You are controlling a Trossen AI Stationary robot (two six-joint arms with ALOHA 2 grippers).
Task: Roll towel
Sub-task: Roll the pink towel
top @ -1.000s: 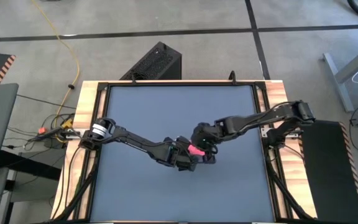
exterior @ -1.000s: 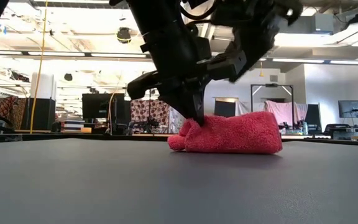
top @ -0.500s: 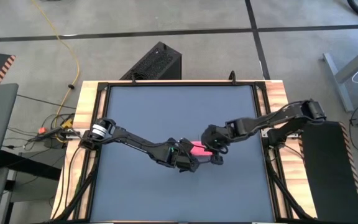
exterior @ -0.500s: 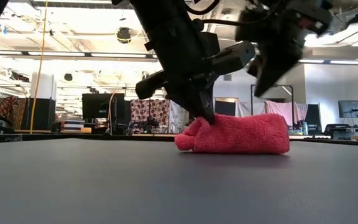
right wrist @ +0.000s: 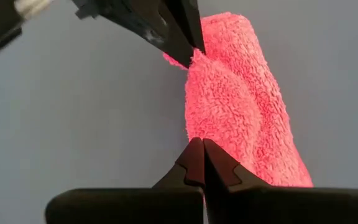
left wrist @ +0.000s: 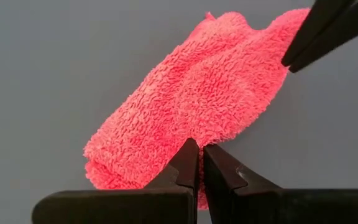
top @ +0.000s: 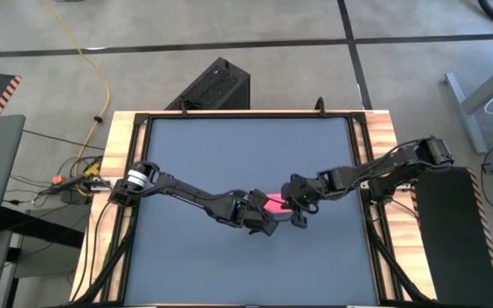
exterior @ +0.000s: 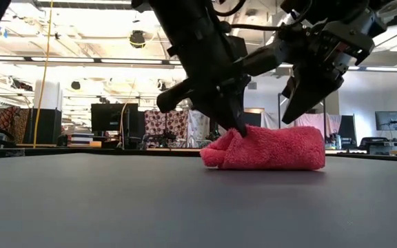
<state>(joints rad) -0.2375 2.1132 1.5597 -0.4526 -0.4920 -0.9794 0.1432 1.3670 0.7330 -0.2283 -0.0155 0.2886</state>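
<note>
Dark grey surface (top: 195, 162) carries the rolled pink terry towel (exterior: 271, 147); left fingers (exterior: 240, 127) (closed) press one end, right fingers (exterior: 288, 116) closed above the other; tuck evenly.

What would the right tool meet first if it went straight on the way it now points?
Most likely the towel. In the right wrist view the right tool, shut, points along the pink roll directly ahead of it. The low view shows it raised above the towel's end, so depth is unclear. The left tool comes after.

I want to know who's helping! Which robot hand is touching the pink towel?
The left end effector: its shut tips press into the towel. The right end effector hangs just above it.
</note>
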